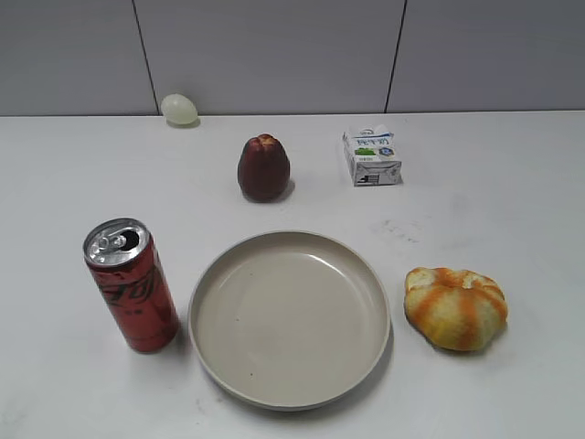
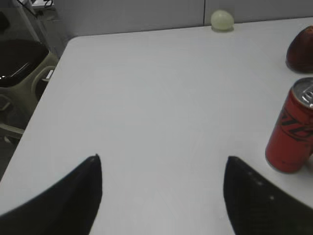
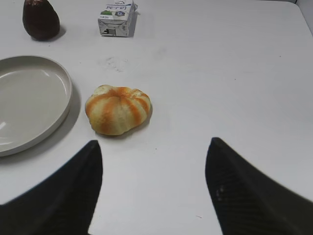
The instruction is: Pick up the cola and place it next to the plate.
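Note:
The cola is a tall slim red can with a silver top. It stands upright at the front left, just left of the large beige plate, a small gap between them. It also shows at the right edge of the left wrist view. My left gripper is open and empty over bare table, left of the can. My right gripper is open and empty, near a striped orange bun. The plate's rim shows in the right wrist view. Neither gripper shows in the exterior view.
A dark red fruit stands behind the plate. A small milk carton is at the back right. A pale egg-shaped thing lies by the back wall. The bun lies right of the plate. The table's left edge drops off.

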`<action>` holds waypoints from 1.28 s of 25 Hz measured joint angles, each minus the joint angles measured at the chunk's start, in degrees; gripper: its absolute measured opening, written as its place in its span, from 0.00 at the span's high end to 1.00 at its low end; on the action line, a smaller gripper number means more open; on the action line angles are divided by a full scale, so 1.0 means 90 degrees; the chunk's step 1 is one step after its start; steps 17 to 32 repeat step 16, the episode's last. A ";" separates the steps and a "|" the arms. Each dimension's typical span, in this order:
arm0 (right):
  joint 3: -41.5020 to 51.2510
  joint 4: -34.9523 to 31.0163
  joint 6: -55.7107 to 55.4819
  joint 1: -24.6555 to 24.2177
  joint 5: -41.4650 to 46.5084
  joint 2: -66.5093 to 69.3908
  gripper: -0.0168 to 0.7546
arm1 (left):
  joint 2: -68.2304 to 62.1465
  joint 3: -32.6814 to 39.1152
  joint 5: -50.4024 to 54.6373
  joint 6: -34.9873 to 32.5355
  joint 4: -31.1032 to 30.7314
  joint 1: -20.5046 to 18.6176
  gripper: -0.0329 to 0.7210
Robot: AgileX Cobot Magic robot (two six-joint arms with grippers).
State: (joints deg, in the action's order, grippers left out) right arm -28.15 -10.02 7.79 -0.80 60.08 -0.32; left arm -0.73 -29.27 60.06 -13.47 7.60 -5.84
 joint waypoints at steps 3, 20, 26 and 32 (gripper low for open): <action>0.0000 -0.0006 0.0000 0.0000 -0.0006 0.0000 0.29 | 0.0109 0.0000 0.0002 0.0000 -0.0007 0.0000 0.17; 0.0000 -0.0001 0.0000 0.0000 -0.0006 0.0000 0.29 | 0.0118 0.0040 0.0002 0.0000 -0.0001 0.0000 0.17; 0.0000 -0.0001 0.0000 0.0000 -0.0006 0.0000 0.29 | 0.0118 0.0040 0.0002 0.0000 -0.0001 0.0000 0.17; 0.0000 -0.0001 0.0000 0.0000 -0.0006 0.0000 0.29 | 0.0118 0.0040 0.0002 0.0000 -0.0001 0.0000 0.17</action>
